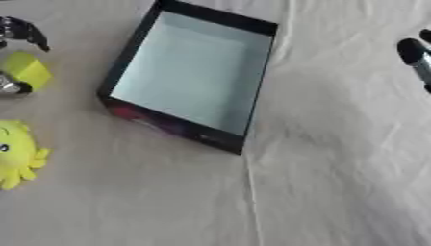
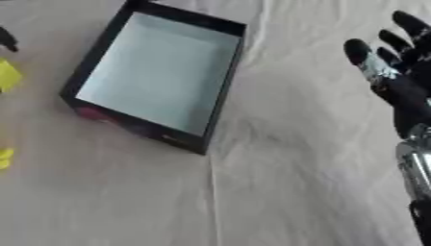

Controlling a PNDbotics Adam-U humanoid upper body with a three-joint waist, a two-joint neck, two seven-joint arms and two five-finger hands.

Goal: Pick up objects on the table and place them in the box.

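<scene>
A black-walled box (image 1: 189, 72) with a pale blue, empty inside lies askew at the upper middle of the cloth. At the far left edge my left hand (image 1: 19, 32) curls its dark fingers above a yellow-green block (image 1: 27, 70), with its silver thumb (image 1: 8, 86) against the block's lower side. Most of that hand is cut off by the picture's edge. Below it on the cloth sits a yellow soft toy (image 1: 17, 153) with stubby arms. My right hand (image 2: 396, 77) hovers at the right, fingers straight and spread, holding nothing, well apart from the box.
A creased white cloth (image 1: 320, 182) covers the table. A fold line runs from the box's near corner toward the front edge.
</scene>
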